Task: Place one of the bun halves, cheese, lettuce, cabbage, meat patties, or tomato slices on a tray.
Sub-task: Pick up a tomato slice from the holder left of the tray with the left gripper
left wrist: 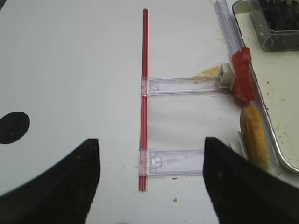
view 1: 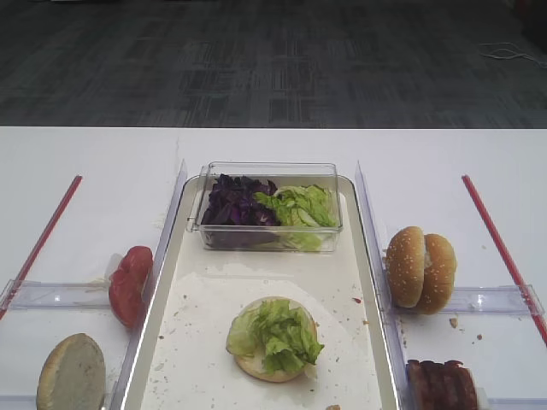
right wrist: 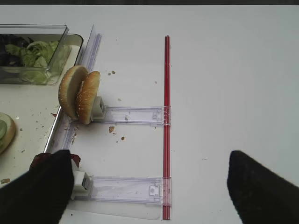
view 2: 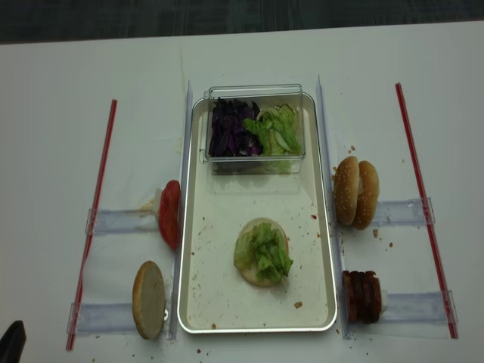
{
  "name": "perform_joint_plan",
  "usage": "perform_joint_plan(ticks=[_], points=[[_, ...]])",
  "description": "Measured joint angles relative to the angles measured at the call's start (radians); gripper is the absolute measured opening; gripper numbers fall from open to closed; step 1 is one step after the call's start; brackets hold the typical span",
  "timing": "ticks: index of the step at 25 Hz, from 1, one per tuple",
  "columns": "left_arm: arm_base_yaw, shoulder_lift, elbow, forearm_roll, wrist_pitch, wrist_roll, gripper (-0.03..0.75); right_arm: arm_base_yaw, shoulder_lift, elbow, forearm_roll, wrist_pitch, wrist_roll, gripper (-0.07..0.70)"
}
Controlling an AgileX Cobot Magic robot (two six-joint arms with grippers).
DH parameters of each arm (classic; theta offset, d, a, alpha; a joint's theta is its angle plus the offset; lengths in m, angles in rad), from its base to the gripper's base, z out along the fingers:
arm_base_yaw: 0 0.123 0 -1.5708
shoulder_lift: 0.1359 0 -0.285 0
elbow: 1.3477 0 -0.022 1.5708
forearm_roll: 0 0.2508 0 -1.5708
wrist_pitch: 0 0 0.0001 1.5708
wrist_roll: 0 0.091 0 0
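Note:
The silver-rimmed tray (view 1: pixel 205 290) (view 2: pixel 219 227) holds one bun half (view 1: pixel 256 366) topped with lettuce (view 1: pixel 278 333) (view 2: pixel 263 253). Left of the tray stand tomato slices (view 1: pixel 130 284) (left wrist: pixel 243 74) and another bun half (view 1: pixel 72 374) (left wrist: pixel 253 135). On its right are two bun halves (view 1: pixel 420 269) (right wrist: pixel 79 93) and the meat patties (view 1: pixel 442 384) (view 2: pixel 363 296). Cabbage (view 1: pixel 235 203) and more lettuce (view 1: pixel 299 205) fill a tub. Cheese is out of view. My left gripper (left wrist: pixel 152 186) hangs open and empty over the table beside the left bun. My right gripper (right wrist: pixel 149 186) is open and empty, its left finger over the patties.
The clear plastic tub (view 1: pixel 267 241) sits at the tray's far end. Red strips (view 1: pixel 43 239) (view 1: pixel 500 243) run along both outer sides, joined to clear plastic holders (left wrist: pixel 180 85) (right wrist: pixel 133 114). Crumbs speckle the tray floor and the table by the right buns.

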Motion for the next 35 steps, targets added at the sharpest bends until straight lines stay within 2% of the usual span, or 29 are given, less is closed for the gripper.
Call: perform_joint_plan(ticks=[19, 26, 35], points=[[0.000, 0.010, 0.000, 0.000, 0.000, 0.000, 0.470, 0.000, 0.000, 0.000, 0.000, 0.000, -0.004, 0.689], [0.000, 0.236, 0.000, 0.000, 0.000, 0.000, 0.470, 0.000, 0.000, 0.000, 0.000, 0.000, -0.004, 0.689], [0.000, 0.616, 0.000, 0.000, -0.017, -0.012, 0.470, 0.000, 0.000, 0.000, 0.000, 0.000, -0.004, 0.689]])
